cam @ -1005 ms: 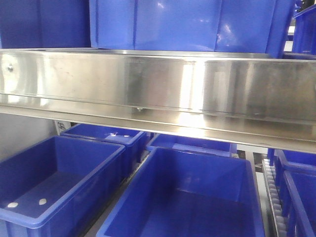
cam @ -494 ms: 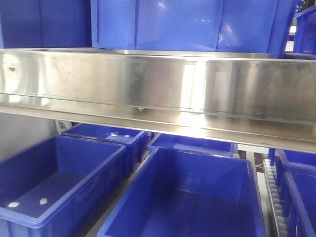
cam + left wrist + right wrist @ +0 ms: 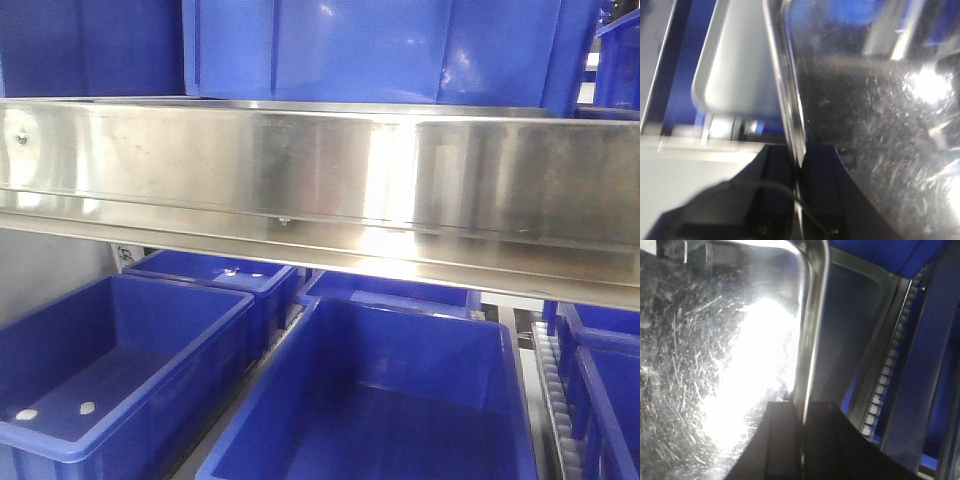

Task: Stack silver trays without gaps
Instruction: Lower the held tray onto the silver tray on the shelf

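- our left gripper [image 3: 799, 161] sits at the bottom of the left wrist view, its two dark fingers [image 3: 776, 167] closed from either side on the thin rim of a silver tray [image 3: 880, 150]
- that tray fills the right of the view, and its floor is scratched and catches bright glare
- a second tray [image 3: 735, 65], pale grey with a rounded corner, lies to the left of the held rim; we cannot tell whether the two touch
- our right gripper [image 3: 802, 412] is likewise clamped on a silver tray's rim, one black finger on each side; the scratched floor, washed out by glare, spreads to the left
- just right of that rim we see another steel edge [image 3: 875, 300], then a roller track [image 3: 882, 382] with small white wheels and a blue wall
- from the front view we see a long steel rail [image 3: 320, 180] with a screw [image 3: 20, 137] near its left end
- blue bins [image 3: 370, 400] stand below and above the rail; the lower left one holds two small white bits [image 3: 86, 407]
- a small label [image 3: 125, 255] sits under the rail, too small for us to read
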{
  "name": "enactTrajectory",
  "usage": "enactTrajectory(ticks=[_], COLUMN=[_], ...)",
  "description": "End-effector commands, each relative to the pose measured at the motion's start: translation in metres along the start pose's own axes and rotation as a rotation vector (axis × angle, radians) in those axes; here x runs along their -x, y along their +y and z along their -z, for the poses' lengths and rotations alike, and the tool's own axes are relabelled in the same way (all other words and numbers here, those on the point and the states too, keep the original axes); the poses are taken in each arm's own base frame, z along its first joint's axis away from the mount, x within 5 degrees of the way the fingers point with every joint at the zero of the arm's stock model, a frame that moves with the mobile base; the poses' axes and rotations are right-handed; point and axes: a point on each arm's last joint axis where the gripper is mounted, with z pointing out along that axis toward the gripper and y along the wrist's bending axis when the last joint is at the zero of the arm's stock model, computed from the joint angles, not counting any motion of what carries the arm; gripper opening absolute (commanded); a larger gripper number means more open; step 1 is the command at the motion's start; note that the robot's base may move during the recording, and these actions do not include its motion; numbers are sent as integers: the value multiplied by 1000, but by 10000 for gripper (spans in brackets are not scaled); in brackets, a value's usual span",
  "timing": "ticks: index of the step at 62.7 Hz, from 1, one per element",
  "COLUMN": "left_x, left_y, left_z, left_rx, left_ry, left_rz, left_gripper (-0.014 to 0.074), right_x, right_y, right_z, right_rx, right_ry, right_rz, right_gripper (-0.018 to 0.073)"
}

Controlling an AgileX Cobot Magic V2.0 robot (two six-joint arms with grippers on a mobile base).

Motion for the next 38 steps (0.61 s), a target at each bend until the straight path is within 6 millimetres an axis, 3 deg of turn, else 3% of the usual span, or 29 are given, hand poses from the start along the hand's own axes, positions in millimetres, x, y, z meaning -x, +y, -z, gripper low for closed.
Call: enactTrajectory(ticks=[1,17,38], left_x=[23,59,60], left_y=[-6,2,13], left_z=[12,-32,-95], left_rx=[-82,-31,16], left_ry=[-162,-182,-62], left_rz=[-42,-59,-45], left_gripper=[-48,-48,-48], right_x=[9,21,27], right_y=[-10,-21,-12], right_z=[17,-14,-86], right_rx=[28,-29,-89], right_ry=[-56,-19,85], right_rz=[-41,-95,-78], right_gripper=[55,55,55])
